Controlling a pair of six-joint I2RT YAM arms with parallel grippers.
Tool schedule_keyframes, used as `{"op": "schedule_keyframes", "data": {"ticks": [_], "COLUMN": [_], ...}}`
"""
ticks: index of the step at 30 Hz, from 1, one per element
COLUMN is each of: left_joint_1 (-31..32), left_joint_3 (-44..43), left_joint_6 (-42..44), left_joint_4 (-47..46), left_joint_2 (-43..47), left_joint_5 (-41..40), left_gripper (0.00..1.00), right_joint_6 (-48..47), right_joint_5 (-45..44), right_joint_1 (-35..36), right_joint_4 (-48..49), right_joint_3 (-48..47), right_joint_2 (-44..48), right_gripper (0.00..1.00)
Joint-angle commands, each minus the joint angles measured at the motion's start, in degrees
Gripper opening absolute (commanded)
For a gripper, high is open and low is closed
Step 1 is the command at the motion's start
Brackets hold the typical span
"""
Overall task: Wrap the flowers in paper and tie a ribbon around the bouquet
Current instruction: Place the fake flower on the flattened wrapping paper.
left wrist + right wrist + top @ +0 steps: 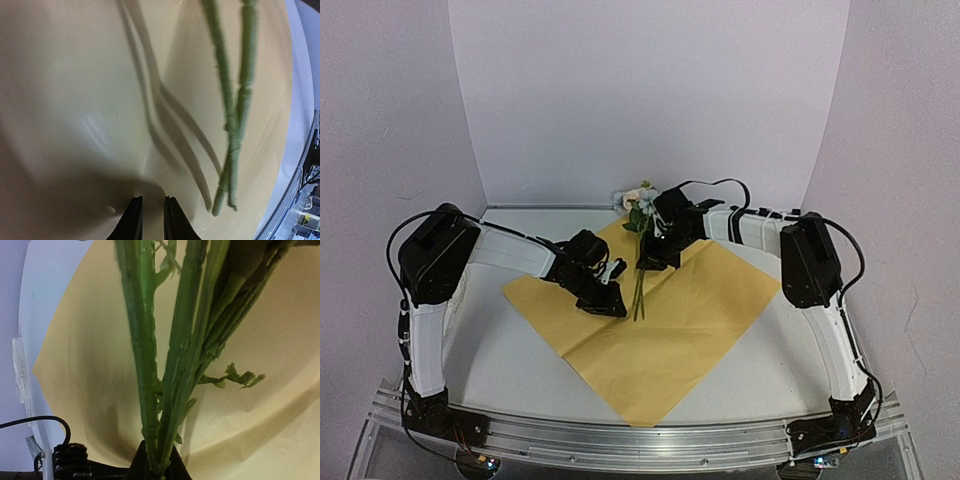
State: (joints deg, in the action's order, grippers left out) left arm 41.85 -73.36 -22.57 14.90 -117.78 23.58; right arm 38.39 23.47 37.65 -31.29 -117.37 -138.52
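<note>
Both wrist views crop flowers point(180, 340) to stems; right fingers point(139, 466) clamp them.

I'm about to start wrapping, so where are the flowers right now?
Top view, centre: the flowers are held just over the yellow paper, blooms toward its far corner, stems clamped in the right fingers.

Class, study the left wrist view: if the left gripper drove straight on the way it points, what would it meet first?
The paper, probably: the left gripper points right at its yellow face. The flowers lie off to one side.
</note>
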Motion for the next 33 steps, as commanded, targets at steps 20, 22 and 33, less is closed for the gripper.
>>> {"op": "schedule_keyframes", "data": {"ticks": [20, 22, 33], "left_joint_1": [-3.9, -4.0, -4.0], "left_joint_3": [3.3, 3.3, 3.2], "left_joint_6": [0.6, 0.7, 0.4], "left_joint_4": [2.0, 2.1, 1.7], "left_joint_2": [2.1, 2.1, 2.2], "left_joint_5": [-2.2, -2.1, -2.1], "left_gripper": [0.17, 0.16, 0.16], "right_joint_6": [-6.7, -6.5, -4.2], "right_joint_5": [-3.7, -3.8, -5.8], "right_joint_1": [-0.1, -0.1, -0.1], "right_joint_4": [-9.8, -10.1, -10.6], "right_joint_3": [-4.2, -4.0, -1.6], "right_joint_2": [-2.6, -2.6, 2.2], "right_gripper": [0.05, 0.10, 0.53]}}
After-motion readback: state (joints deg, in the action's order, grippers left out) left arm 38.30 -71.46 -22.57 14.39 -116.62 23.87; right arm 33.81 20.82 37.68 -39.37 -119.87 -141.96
